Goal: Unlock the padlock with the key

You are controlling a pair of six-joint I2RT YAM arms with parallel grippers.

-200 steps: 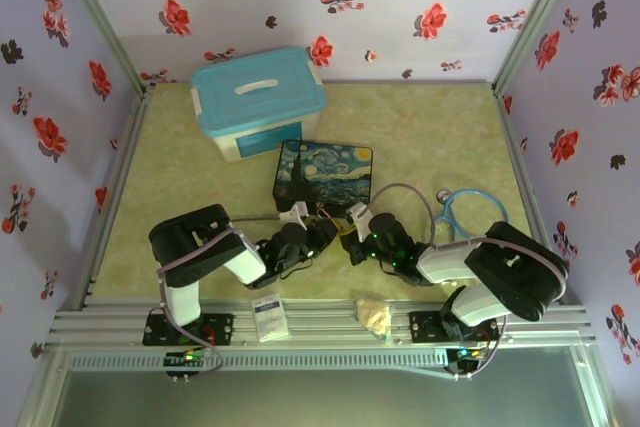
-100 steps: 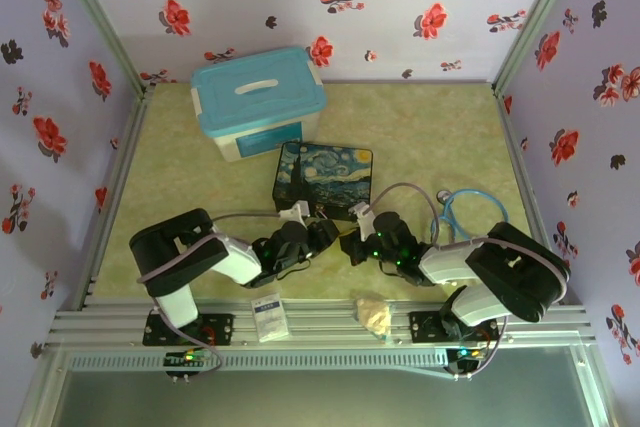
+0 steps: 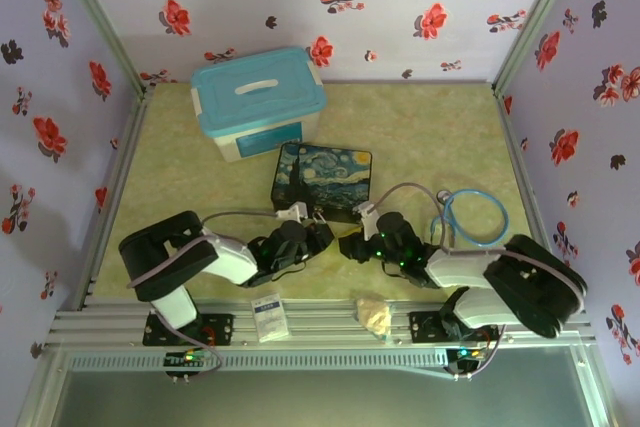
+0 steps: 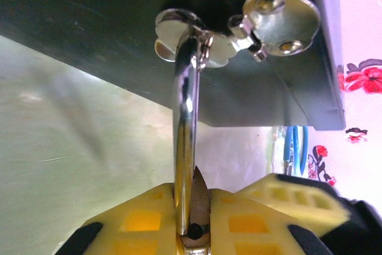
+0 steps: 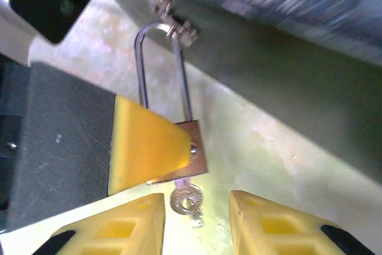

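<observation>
Bracing hand: my left gripper (image 4: 192,228) is clamped on the padlock (image 5: 196,147), with one yellow pad (image 5: 143,147) covering most of the brass body. I want that clamp firm and motionless so the body cannot twist with the key.
Turning hand: my right gripper (image 5: 194,222) has its jaws apart, one on either side of the key and neither touching it.
Key: the key (image 5: 186,201) sits in the bottom of the padlock, its round head hanging out into the gap between my right jaws.
Step, as I judge it: let go of the key's head, having just turned it.
Grip, if the key needs another turn: I centre the head in the gap first, then close slowly with the jaws flat on its two faces. It is tiny, and I expect an off-centre pinch to skid off it.
Turn, if another is needed: I roll the wrist about the key's own line with no sideways pull, otherwise I risk bending the key or dragging it out.
Shackle: the silver shackle (image 5: 184,88) runs up through the clasp (image 5: 170,28) on the dark side of the box (image 5: 286,88), just above the table (image 5: 256,159). I cannot tell whether it is released.
Risk: tugging either hand could drag the box along.
</observation>
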